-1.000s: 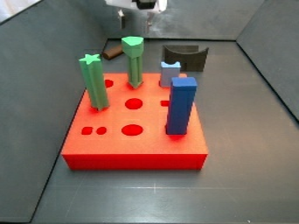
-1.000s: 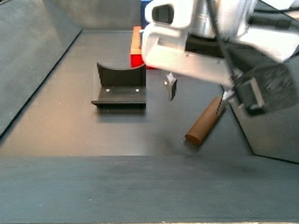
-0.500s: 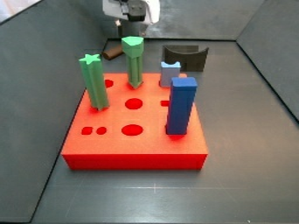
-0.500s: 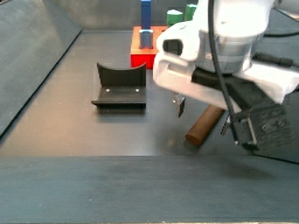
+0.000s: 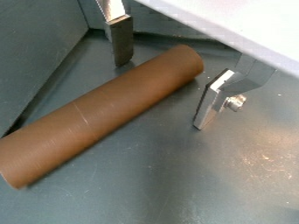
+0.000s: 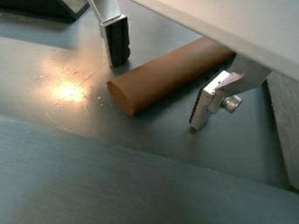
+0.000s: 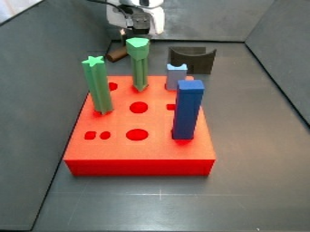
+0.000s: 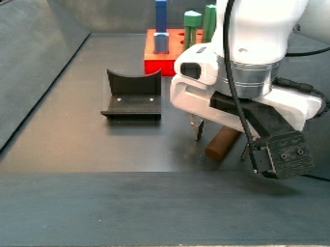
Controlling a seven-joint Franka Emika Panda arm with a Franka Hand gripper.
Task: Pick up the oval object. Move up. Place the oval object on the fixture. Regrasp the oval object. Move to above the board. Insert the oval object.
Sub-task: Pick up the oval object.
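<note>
The long brown oval object (image 5: pixel 105 112), a smooth rounded peg, lies flat on the dark grey floor with its long axis running along the floor, not upright; in both wrist views it crosses the gap between the fingers at a slant, one rounded end (image 6: pixel 126 94) facing the camera in a wrist view and the rest running back under the wrist. In a side view only a short brown stretch (image 8: pixel 222 143) shows beside the arm, lying near the grey side wall, well apart from the fixture (image 8: pixel 131 95), a small dark block with a curved notch that stands on the floor. The gripper (image 5: pixel 163 80) is low over the peg, its jaws spread wide: one flat silver finger (image 5: pixel 121 39) with a dark pad stands on one side of the peg, the other finger (image 5: pixel 214 98) on the opposite side, and a sliver of floor shows between each plate and the brown surface, so neither pad clearly touches it and nothing is held. In a side view the gripper (image 7: pixel 130 20) sits behind the thick red square board (image 7: pixel 143 127), which carries two green pegs, one of them star-topped, and a blue square peg (image 7: pixel 188 109) standing upright in its holes, with a bit of brown peg (image 7: pixel 118 55) just visible beyond the board
</note>
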